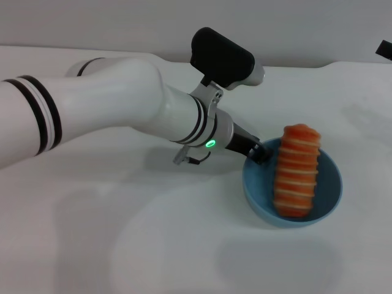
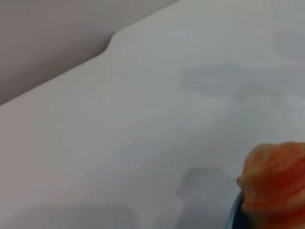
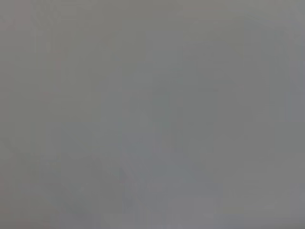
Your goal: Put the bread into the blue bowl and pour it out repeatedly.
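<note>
The blue bowl [image 1: 327, 190] sits on the white table at the right. The bread [image 1: 297, 171], an orange-brown loaf with pale crosswise ridges, lies inside it, its far end propped up over the back rim. My left arm reaches across from the left. Its left gripper [image 1: 260, 153] is at the bowl's left rim, dark fingers slightly open and opening. In the left wrist view, one end of the bread [image 2: 276, 181] and a sliver of the bowl's rim [image 2: 234, 212] show close by. My right gripper is out of view; its wrist view shows only plain grey.
The white table [image 1: 153, 245] spreads wide around the bowl, with its back edge [image 2: 109, 47] meeting a grey wall. A small dark part [image 1: 384, 49] pokes in at the far right edge of the head view.
</note>
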Motion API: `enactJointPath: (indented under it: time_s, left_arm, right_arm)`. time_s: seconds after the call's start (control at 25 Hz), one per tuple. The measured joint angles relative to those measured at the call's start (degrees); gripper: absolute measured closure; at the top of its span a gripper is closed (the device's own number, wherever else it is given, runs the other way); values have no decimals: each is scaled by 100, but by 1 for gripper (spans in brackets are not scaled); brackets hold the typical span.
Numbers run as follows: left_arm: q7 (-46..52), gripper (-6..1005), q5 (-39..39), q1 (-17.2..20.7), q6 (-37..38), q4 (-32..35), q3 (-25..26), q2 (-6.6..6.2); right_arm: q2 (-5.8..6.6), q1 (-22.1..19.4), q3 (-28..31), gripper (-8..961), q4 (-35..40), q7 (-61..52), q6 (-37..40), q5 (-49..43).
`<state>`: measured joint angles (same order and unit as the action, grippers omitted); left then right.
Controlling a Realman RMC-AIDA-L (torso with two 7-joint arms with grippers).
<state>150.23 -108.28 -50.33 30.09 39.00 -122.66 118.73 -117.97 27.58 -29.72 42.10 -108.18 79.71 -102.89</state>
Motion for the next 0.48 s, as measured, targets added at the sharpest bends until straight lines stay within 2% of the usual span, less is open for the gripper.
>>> enactJointPath:
  time_s: [0.2, 0.24, 0.32, 0.4, 0.48]
  left_arm:
    - [-15, 689, -34, 157, 50, 168, 334, -52]
    - [-102, 661, -180, 374, 86, 408, 860, -75]
    - [-134, 458, -358, 485, 134, 556, 1142, -80]
    - [-149, 426, -891, 721, 335, 949, 1816, -86]
    - [-152, 394, -1205, 882, 451, 1206, 2254, -90]
  right_arm:
    - [47, -13, 3, 480, 0, 108, -60, -3]
    - [57, -18, 4, 479, 0, 133, -93, -4]
    - [72, -33, 10, 476, 0, 147, -163, -5]
    - [77, -41, 9, 474, 0, 149, -217, -6]
    - [77, -44, 2, 471, 4, 207, -242, -9]
